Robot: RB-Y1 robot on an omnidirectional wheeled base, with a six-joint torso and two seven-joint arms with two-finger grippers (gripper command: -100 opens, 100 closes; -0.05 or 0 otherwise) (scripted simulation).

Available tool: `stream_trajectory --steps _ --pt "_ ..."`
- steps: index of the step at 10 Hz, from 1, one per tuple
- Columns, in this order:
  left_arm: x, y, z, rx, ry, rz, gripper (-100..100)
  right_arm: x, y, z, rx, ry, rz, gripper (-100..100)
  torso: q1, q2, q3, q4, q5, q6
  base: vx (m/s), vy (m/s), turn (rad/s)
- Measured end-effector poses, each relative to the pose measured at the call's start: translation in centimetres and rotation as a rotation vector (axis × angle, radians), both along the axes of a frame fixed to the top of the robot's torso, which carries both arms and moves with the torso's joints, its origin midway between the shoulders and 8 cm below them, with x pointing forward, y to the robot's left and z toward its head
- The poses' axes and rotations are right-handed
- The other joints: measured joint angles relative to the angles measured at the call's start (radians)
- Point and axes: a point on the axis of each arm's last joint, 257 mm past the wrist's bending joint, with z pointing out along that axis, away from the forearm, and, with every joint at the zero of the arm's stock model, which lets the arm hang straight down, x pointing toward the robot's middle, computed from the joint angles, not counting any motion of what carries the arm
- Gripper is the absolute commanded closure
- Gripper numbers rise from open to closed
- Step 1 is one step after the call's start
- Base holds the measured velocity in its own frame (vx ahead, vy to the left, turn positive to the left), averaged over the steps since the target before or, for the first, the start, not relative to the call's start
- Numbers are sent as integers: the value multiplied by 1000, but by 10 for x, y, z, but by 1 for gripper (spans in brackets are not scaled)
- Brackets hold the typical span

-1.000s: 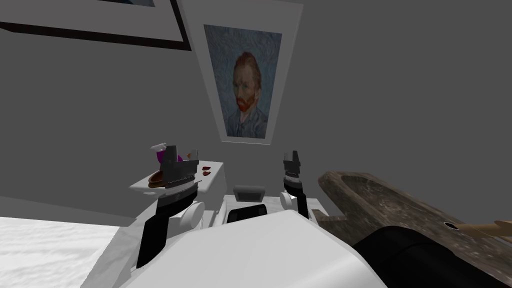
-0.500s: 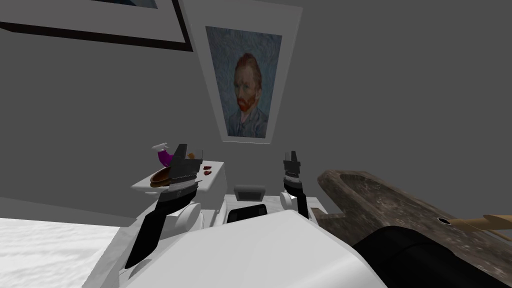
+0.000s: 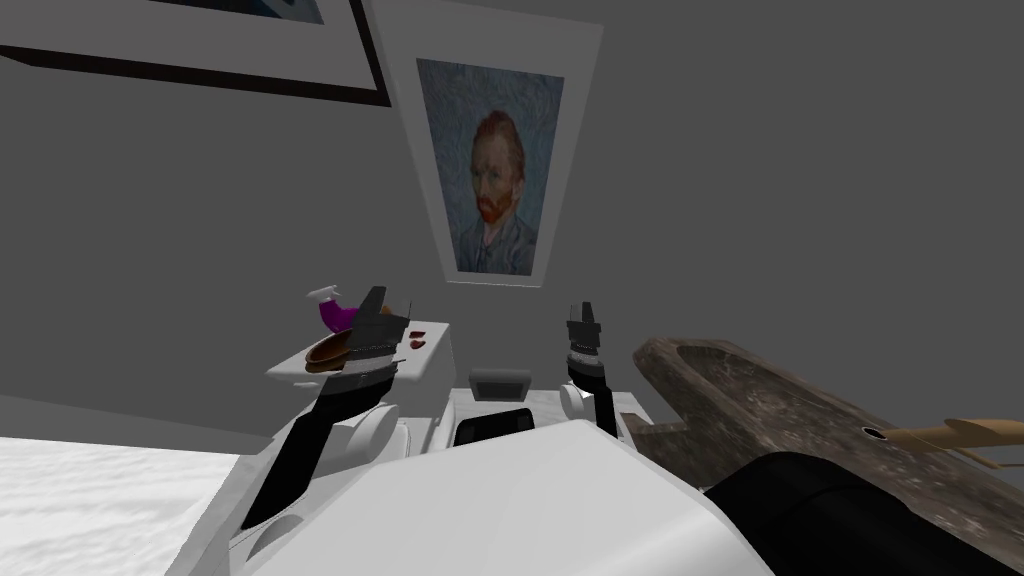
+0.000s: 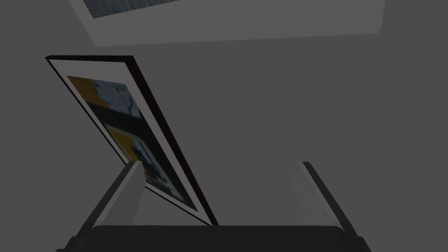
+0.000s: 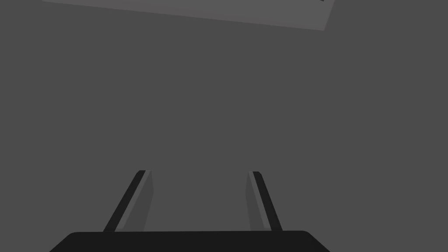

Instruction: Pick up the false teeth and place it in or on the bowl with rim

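Nothing is picked up yet: the teeth (image 3: pixel 415 343), small dark red pieces, lie on the white worktop (image 3: pixel 285 370) toward its right side, apart from the brown bowl (image 3: pixel 325 352). The left end effector (image 4: pixel 218 162) hangs over the worktop between them, fingers spread wide and empty, aimed at the wall rather than down. The right end effector (image 5: pixel 199 171) is raised by the chest, likewise spread and empty. By my judgement, the reach, grasp, carry and release all remain. The left arm hides part of the bowl, so its rim is hard to read, and the teeth are too small to make out their shape.
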Motion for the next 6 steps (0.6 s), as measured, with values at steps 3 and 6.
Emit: stream_trajectory --steps 3,6 --pt "10 1 -6 -2 58 -9 -100 0 0 0 0 0 0 0 0 0 0 0 0 0 -19 24 -15" --pt "21 1 -16 -9 122 -16 -100 0 0 0 0 0 0 0 0 0 0 0 0 0 -21 24 -16"
